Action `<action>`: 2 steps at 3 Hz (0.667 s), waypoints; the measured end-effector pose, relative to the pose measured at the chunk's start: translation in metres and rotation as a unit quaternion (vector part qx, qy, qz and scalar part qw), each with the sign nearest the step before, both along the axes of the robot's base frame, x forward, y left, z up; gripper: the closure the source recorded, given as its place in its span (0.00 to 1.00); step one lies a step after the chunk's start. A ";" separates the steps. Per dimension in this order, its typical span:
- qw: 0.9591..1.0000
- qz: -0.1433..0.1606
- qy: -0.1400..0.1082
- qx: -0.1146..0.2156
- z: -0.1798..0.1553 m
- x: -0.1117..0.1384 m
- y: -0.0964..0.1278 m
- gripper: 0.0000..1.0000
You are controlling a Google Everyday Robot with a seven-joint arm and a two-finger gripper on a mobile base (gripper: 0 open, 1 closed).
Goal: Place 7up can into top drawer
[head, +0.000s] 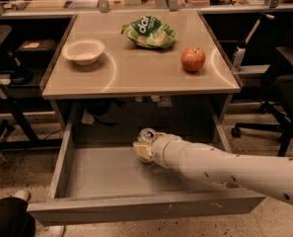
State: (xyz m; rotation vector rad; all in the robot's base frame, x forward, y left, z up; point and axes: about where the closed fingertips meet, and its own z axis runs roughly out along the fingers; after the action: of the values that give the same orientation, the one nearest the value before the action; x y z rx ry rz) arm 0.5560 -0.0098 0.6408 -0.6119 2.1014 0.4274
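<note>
Gripper (142,151) is positioned inside the open top drawer (101,177), low over the grey floor, toward the back and near mid-width. The arm is brought in from the right, over the front panel. Grip state cannot be told, as the tip is mostly masked by the wrist.

7up can (147,134) is seen right at the tip, roughly upright, within the drawer walls. Whether its base is seated on the floor cannot be told.

Step is judged as set-down and release. The can should be fully let go. The arm should be raised clear before being drawn back, so the can isn't tipped or dragged.

Only the can's silver top and a sliver of pale body are shown. Green markings can't be made out.
</note>
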 end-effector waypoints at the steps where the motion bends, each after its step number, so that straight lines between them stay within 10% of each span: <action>1: 1.000 0.000 0.000 0.000 0.000 0.000 0.000 0.34; 2: 1.000 0.000 0.000 0.000 0.000 0.000 0.000 0.11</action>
State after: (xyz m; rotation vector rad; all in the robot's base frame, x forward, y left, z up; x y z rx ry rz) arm 0.5560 -0.0098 0.6408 -0.6120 2.1014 0.4274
